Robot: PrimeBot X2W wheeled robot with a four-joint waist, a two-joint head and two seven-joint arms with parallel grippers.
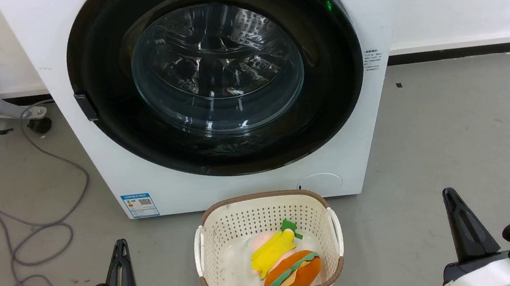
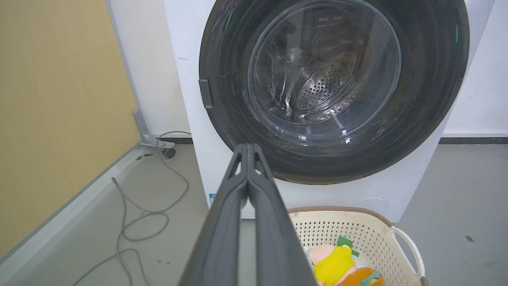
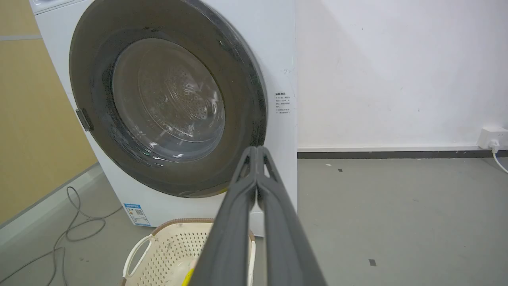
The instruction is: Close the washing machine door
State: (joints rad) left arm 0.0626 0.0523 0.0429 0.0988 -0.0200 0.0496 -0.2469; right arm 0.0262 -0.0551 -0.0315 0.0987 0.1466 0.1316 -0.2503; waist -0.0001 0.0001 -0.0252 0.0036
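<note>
Grey floor (image 1: pixel 449 141). We see the washing machine door (image 1: pixel 215 81) flat against the washing machine (image 1: pixel 107 177); our left gripper (image 2: pixel 248 147) and right gripper (image 3: pixel 257 149) are pinched together.

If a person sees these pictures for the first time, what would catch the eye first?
The big black-rimmed washing machine door, flush on the white washing machine, dominates the upper head view. Before it on the floor stands a cream basket holding yellow and orange soft toys. The left gripper and right gripper, both shut, sit at the lower corners.
</note>
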